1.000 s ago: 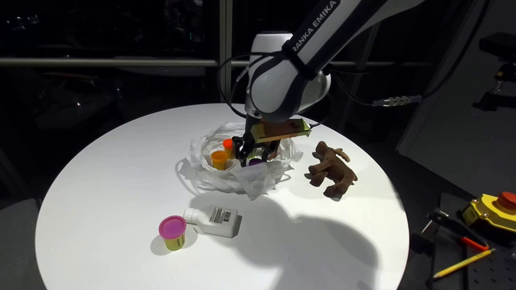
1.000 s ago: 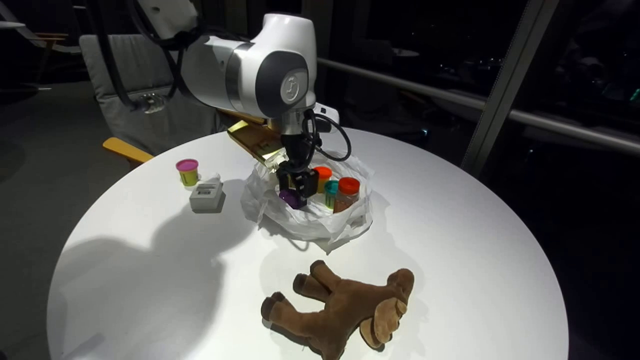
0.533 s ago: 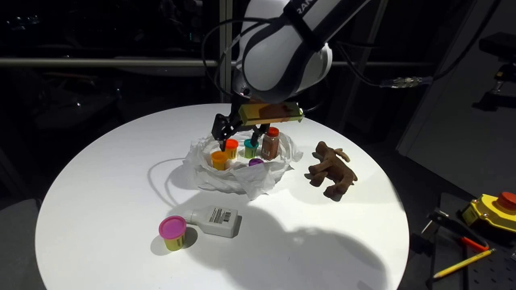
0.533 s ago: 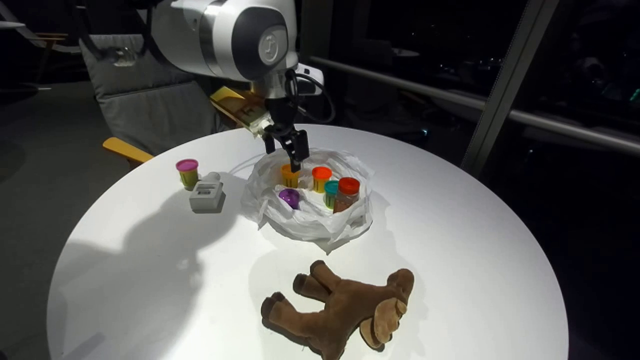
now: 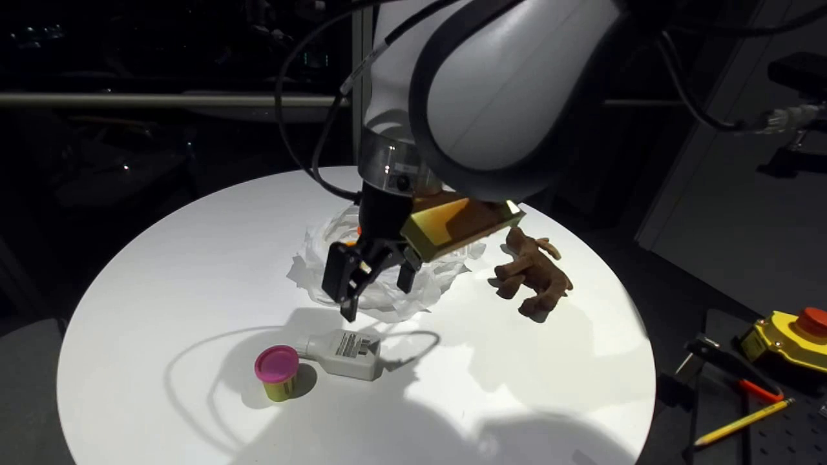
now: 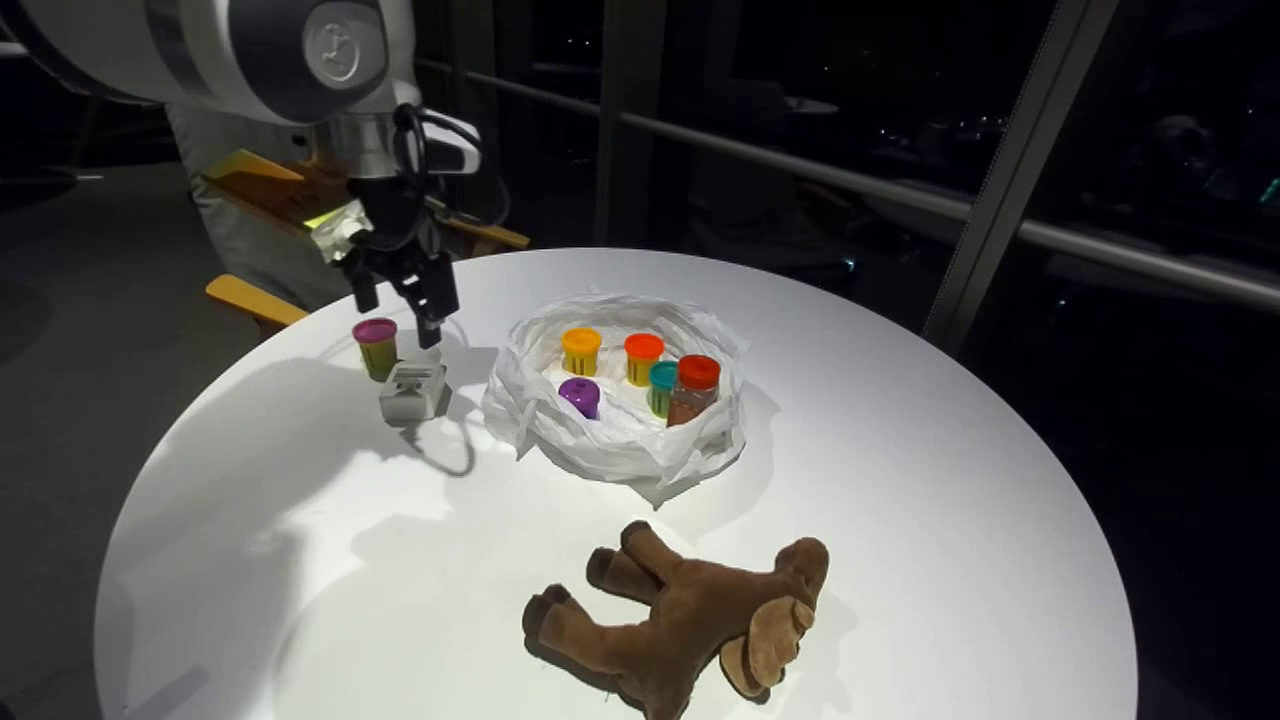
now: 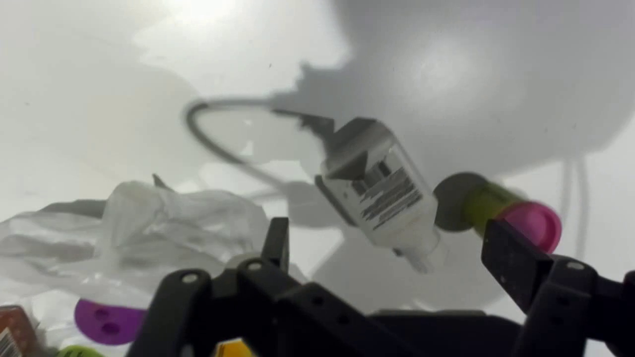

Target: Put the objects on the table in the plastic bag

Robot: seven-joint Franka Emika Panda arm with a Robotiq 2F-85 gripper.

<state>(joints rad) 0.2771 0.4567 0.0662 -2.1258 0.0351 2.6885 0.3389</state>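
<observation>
My gripper (image 5: pixel 377 296) hangs open and holds nothing, in the air by the white bottle (image 5: pixel 342 354), which lies on its side on the table (image 6: pixel 930 450). In the wrist view that bottle (image 7: pixel 384 188) shows beyond the gap between the fingers, and the pink-lidded cup (image 7: pixel 533 225) is partly covered by one finger. Inside the plastic bag (image 6: pixel 520 400) sit a purple cup (image 6: pixel 580 396), a yellow-orange cup (image 6: pixel 581 352), an orange-lidded cup (image 6: pixel 644 360), a teal-lidded cup (image 6: pixel 661 390) and a red-capped bottle (image 6: pixel 692 390). The brown plush animal (image 6: pixel 690 620) lies on the table.
Beside the table in an exterior view are a yellow box with a red button (image 5: pixel 791 339) and a pencil (image 5: pixel 743 423) on a dark surface. A chair with a wooden armrest (image 6: pixel 255 300) stands behind the table edge.
The gripper has risen out of the bag, leaving the purple cup inside, and moved across toward the white bottle and the pink-lidded cup. Those objects and the plush have stayed put.
</observation>
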